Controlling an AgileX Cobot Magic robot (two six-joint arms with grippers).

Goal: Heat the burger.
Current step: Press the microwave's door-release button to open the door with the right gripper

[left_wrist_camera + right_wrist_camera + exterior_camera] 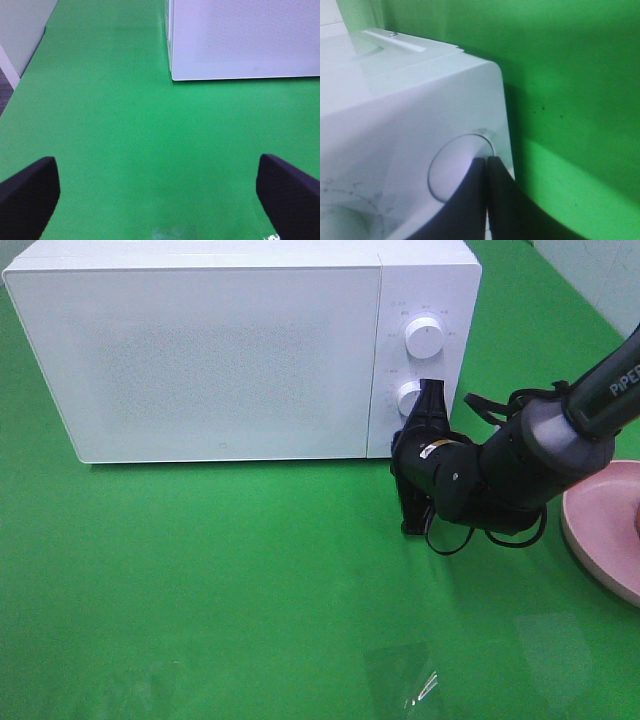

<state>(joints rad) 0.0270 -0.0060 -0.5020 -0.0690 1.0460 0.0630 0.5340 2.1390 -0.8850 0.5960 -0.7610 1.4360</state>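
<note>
Your left gripper hangs released, jaws wide and empty, over the bare green mat near the left end of the boxy white microwave oven. It has no part in this step.

The oven's door is closed, so I judge you are at the step of setting the heat. On the control panel at the oven's right end, the round white upper knob is untouched. Your right gripper is clenched on nothing, its tips pressed together against the rim of the round white lower knob.

Shut tips can only nudge that knob. To turn it, I think you need to part the jaws, straddle it and rotate the wrist.

At the far right sits the round pink plate, just beside the arm's elbow; mind it when you swing.

The burger does not show plainly. A brown sliver at the plate's cut-off edge may be it, or it may be inside the oven; I cannot tell.
</note>
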